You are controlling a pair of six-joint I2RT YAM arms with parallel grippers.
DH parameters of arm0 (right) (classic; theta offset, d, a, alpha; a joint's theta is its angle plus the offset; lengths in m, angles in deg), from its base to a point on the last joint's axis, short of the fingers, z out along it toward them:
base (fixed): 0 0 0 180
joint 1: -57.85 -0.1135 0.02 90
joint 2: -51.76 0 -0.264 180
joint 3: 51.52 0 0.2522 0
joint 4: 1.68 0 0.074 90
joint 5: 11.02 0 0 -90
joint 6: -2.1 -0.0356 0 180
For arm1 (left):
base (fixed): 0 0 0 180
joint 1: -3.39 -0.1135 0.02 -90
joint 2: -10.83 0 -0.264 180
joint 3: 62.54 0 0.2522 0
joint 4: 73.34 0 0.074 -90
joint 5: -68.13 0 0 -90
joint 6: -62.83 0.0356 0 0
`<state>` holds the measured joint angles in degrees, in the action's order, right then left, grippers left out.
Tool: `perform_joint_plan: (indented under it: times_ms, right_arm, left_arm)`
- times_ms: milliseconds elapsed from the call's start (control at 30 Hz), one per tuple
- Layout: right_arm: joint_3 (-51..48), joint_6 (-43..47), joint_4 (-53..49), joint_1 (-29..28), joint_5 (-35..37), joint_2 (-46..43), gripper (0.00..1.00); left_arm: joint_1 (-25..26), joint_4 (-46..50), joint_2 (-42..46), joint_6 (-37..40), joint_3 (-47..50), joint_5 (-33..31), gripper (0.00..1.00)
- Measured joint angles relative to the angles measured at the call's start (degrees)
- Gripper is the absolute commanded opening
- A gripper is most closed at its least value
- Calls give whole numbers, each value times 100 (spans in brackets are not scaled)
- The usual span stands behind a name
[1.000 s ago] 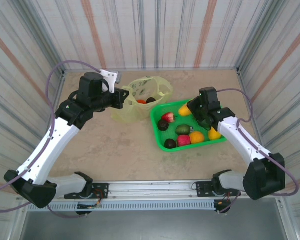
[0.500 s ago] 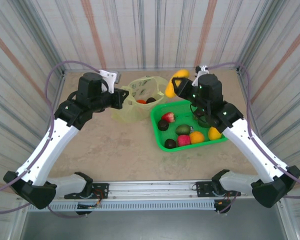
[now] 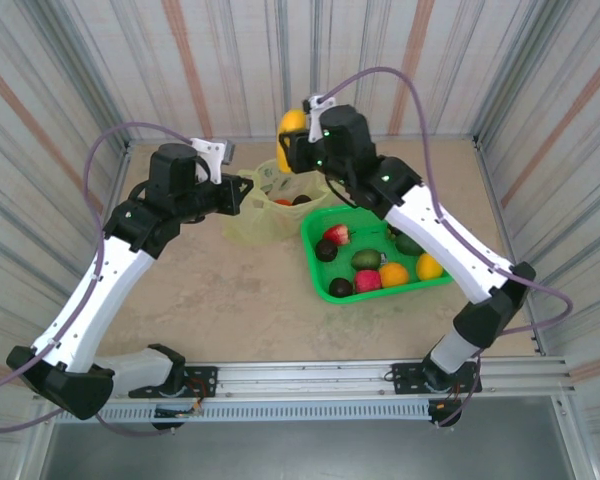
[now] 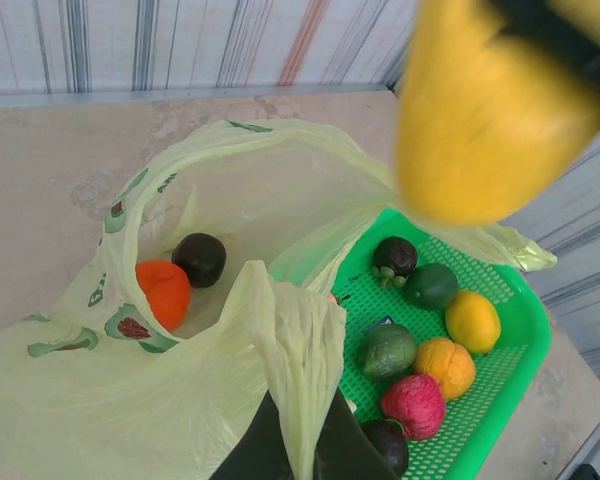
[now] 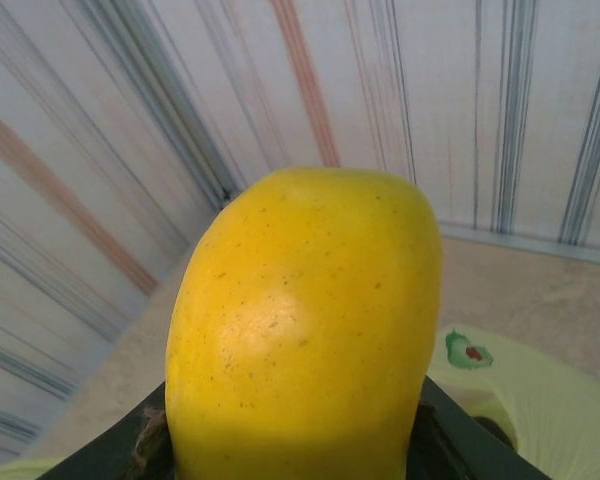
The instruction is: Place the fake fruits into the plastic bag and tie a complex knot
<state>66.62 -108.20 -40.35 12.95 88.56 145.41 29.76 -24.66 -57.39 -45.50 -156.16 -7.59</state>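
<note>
From where I stand, the left end effector (image 3: 246, 192) is clenched on a pinched fold of the near rim of the plastic bag (image 3: 270, 218). It holds the fold up, and the mouth gapes open. In the left wrist view, its dark fingers (image 4: 270, 455) close over the pale yellow-green film at the bottom of the picture. The bag sits on the worktop (image 3: 220, 290), just left of the green basket (image 3: 318, 272), and its film lies against the basket's far left corner. Inside the bag lie an orange fruit (image 4: 163, 293) and a dark fruit (image 4: 200, 258), close together.

The right end effector (image 3: 285, 150) is grasping a large yellow fruit (image 3: 292, 124). It holds the fruit in the air by the far rim of the bag, apart from the film. In the right wrist view, the fruit stands upright between that end effector's dark fingers (image 5: 130, 455). A patch of the bag with an avocado print shows beneath it.

The other fake fruits lie in the basket:
- a red strawberry (image 3: 336, 235)
- a dark one (image 3: 326, 250) just beside the strawberry
- a light green one (image 3: 366, 259)
- a pink one (image 3: 368, 280)
- an orange (image 3: 393, 274)
- a small yellow one (image 3: 429, 266)
- a dark green one (image 3: 408, 243)
- another dark one (image 3: 341, 288) at the near edge
</note>
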Motion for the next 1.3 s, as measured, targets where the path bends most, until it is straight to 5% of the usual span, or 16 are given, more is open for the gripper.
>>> perform_joint_plan:
  times_ms: [467, 800, 933, 1067, 1300]
  right_arm:
    - [-273, 1189, 485, -496, 1674, 761, 44]
    - [-1060, 1727, 1591, -468, 1777, 1038, 48]
    - [-1167, 1738, 1703, -396, 1698, 1211, 66]
    - [-1167, 1620, 1716, -299, 1552, 1252, 72]
    - [-1176, 1307, 1672, -195, 1084, 1202, 54]
  left_arm:
    - [-168, -46, 0, -173, 0, 232, 0]
    - [-289, -48, -2, -280, 0, 385, 0]
    - [-365, -52, -7, -321, 0, 442, 0]
    - [-393, -68, -35, -358, 0, 487, 0]
    - [-431, -68, -72, -367, 0, 549, 0]
